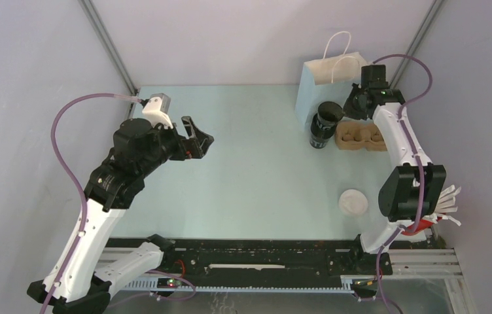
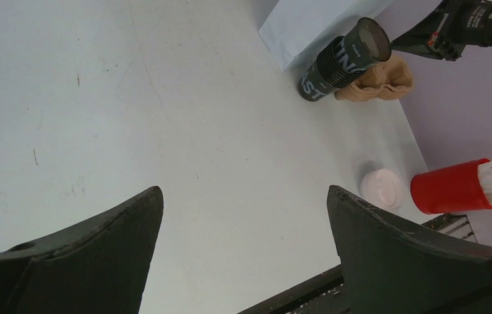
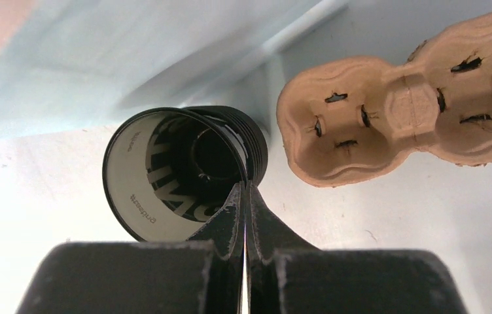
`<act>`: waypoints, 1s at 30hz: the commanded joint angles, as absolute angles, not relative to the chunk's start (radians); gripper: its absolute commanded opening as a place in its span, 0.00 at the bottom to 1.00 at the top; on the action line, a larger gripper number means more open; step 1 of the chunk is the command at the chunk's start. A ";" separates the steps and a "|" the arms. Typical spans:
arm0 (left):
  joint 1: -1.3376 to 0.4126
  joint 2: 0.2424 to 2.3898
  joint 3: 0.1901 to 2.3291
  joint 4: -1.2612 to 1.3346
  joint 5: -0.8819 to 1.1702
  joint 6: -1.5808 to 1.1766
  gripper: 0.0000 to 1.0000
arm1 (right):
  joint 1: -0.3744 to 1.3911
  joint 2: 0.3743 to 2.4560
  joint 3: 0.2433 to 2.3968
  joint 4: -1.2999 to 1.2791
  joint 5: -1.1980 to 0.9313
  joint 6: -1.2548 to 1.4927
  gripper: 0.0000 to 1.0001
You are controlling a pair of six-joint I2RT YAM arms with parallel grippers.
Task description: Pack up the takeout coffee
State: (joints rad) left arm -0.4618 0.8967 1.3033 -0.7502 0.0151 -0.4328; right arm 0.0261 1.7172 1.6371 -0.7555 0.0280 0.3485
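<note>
Right hand (image 3: pixel 245 190) pinches shut on the rim of the cup (image 3: pixel 132 163), which is probably light and crushable; the ribs below it are the rims of more cups in the stack. Left hand (image 2: pixel 243 196) gapes wide, empty.

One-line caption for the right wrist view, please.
Right gripper shut on the rim of a lidless black coffee cup, beside the cardboard cup carrier, pale blue bag behind.

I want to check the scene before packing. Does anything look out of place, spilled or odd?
The top cup has no lid: the lid lies apart from it on the table, nearer the front. The right gripper pinches the cup's rim, and the cup is beside the cardboard tray, not in it. Nothing looks spilled.
</note>
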 commanded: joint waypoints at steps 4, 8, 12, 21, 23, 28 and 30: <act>-0.466 0.903 1.316 -0.732 0.040 -0.451 1.00 | 0.013 1.641 1.663 -0.724 -0.020 0.390 0.00; -0.468 0.904 1.320 -0.731 0.037 -0.450 1.00 | 0.012 1.628 1.685 -0.738 -0.010 0.381 0.00; -0.468 0.904 1.322 -0.731 0.035 -0.452 1.00 | 0.014 1.622 1.712 -0.753 0.000 0.366 0.00; -0.468 0.911 1.324 -0.724 0.038 -0.454 1.00 | 0.015 1.622 1.743 -0.761 -0.005 0.369 0.00; -0.468 0.910 1.324 -0.724 0.039 -0.454 1.00 | 0.015 1.622 1.743 -0.759 -0.009 0.373 0.00; -0.468 0.907 1.323 -0.725 0.039 -0.452 1.00 | 0.015 1.635 1.738 -0.756 -0.031 0.386 0.00; -0.468 0.907 1.322 -0.725 0.039 -0.452 1.00 | 0.017 1.644 1.721 -0.751 -0.037 0.390 0.00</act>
State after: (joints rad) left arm -0.4625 0.9112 1.3033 -0.7494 0.0303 -0.4454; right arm 0.0128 1.6634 1.6985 -0.7662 -0.0185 0.3695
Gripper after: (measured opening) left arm 0.996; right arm 0.006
